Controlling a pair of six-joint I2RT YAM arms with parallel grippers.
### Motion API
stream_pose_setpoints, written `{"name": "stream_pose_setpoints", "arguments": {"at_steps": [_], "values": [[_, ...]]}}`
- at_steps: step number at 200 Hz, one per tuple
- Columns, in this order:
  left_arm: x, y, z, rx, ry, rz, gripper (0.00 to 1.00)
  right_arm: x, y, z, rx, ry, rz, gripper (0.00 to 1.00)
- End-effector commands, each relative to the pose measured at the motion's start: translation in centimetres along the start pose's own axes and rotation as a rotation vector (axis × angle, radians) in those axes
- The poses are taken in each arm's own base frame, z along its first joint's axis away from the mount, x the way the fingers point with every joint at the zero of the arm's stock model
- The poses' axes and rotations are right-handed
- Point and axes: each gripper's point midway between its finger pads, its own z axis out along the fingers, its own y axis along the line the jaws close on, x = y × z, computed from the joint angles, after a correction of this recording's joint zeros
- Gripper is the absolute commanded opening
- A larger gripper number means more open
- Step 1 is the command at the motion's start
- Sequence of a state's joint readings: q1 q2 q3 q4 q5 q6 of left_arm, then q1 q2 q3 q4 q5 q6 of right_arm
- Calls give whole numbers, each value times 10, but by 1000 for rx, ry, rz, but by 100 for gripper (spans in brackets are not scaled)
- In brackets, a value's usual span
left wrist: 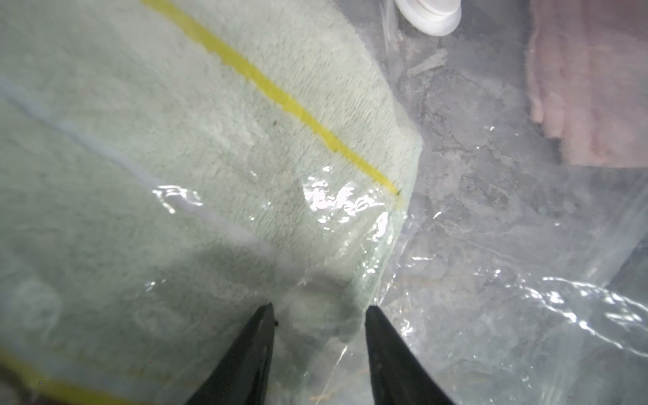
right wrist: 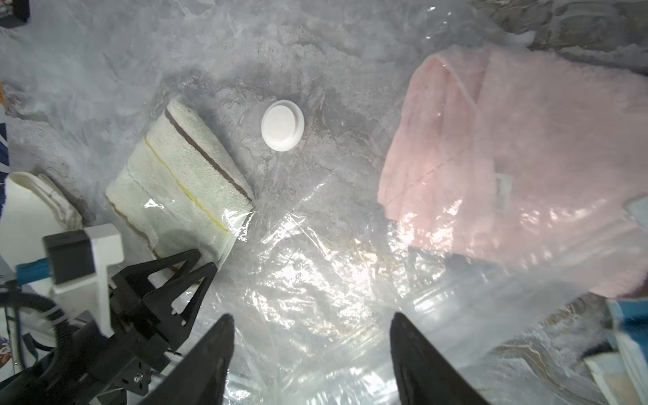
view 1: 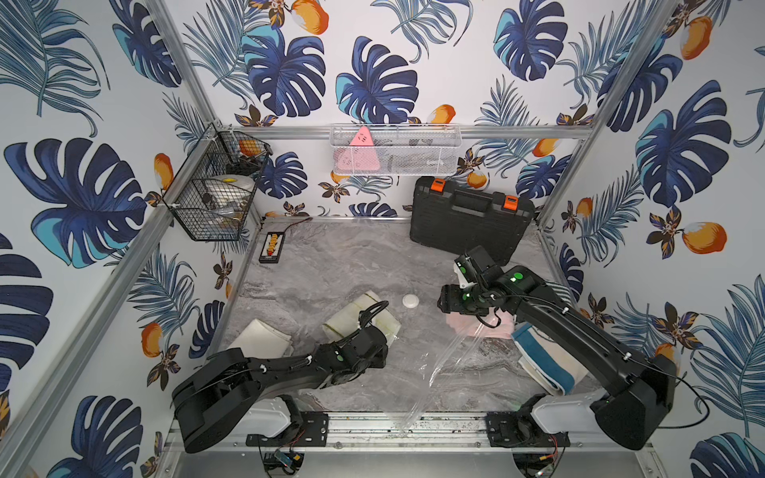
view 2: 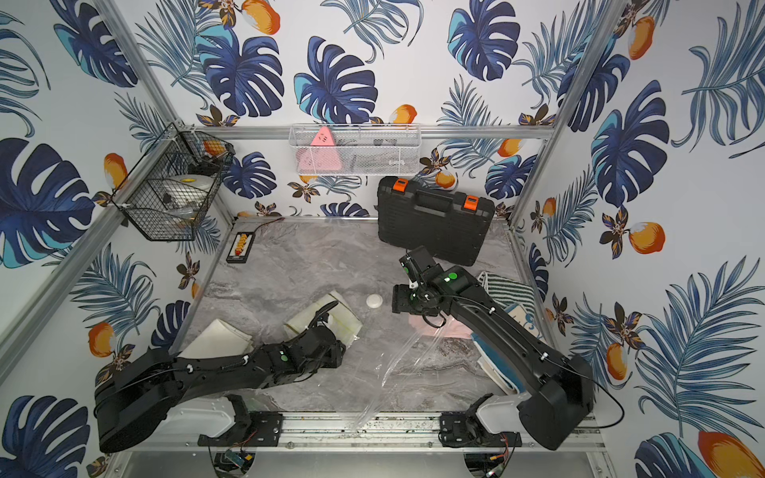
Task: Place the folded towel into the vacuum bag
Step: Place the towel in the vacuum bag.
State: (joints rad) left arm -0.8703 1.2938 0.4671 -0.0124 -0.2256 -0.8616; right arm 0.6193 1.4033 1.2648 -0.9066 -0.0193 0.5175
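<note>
The folded towel (view 1: 352,316) (view 2: 306,318), pale green with a yellow stripe, lies left of centre on the table. Crinkly film of the clear vacuum bag (view 1: 447,364) (right wrist: 315,245) and its zip strip cross the towel (left wrist: 175,140). The bag's round white valve cap (view 1: 410,301) (right wrist: 282,125) sits just beyond the towel. My left gripper (left wrist: 321,310) (right wrist: 206,259) is part open at the towel's near corner. My right gripper (right wrist: 312,317) hangs open over the raised plastic, near the right arm's wrist (view 1: 467,298).
A pink towel (view 1: 496,329) (right wrist: 508,157) shows through the plastic under the right arm. A white towel (view 1: 261,337) lies at the left edge, and a teal-and-white one (view 1: 542,364) at the right. A black tool case (view 1: 467,223) stands at the back.
</note>
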Motion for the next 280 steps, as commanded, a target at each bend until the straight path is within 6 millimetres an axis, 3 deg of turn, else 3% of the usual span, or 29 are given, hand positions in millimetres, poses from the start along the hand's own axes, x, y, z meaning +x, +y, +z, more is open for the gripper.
{"name": "stream_pose_setpoints", "arguments": {"at_steps": [1,19,28,66,100,116,143,149,166,183,195,206,219,230,244,259,280], "values": [[-2,34,-7,-148,5,-15,49,13,12,36,-40,87,-41,66],[-12,50,-9,-215,8,-28,50,37,18,66,-36,141,-49,63],[-15,59,-8,-243,18,-40,50,60,17,83,-34,188,-51,62],[-34,91,-1,-337,50,-103,52,125,37,117,-16,291,-102,60],[-64,103,11,-335,41,-162,53,182,93,138,-110,384,-149,59],[-77,103,18,-319,38,-169,53,198,118,149,-134,423,-179,58],[-86,94,28,-270,66,-162,53,196,140,157,-169,438,-174,56],[-87,89,29,-249,70,-160,53,186,153,153,-204,418,-175,56],[-82,87,31,-229,91,-163,53,174,166,146,-262,401,-179,56],[-83,94,23,-260,78,-151,54,159,173,129,-322,378,-179,57],[-89,100,13,-278,61,-150,54,144,176,105,-372,363,-174,62],[-100,100,0,-285,29,-137,54,127,167,81,-383,322,-160,66],[-116,97,-16,-298,-8,-101,55,106,140,60,-342,266,-119,71],[-130,92,-29,-299,-36,-74,56,85,105,45,-278,218,-64,74],[-140,78,-42,-271,-61,-56,56,73,40,38,-106,178,-11,79],[-143,42,-52,-209,-84,-3,57,61,-22,24,84,124,40,88],[-118,-32,-55,-64,-84,91,57,47,-98,10,310,74,111,95]]}}
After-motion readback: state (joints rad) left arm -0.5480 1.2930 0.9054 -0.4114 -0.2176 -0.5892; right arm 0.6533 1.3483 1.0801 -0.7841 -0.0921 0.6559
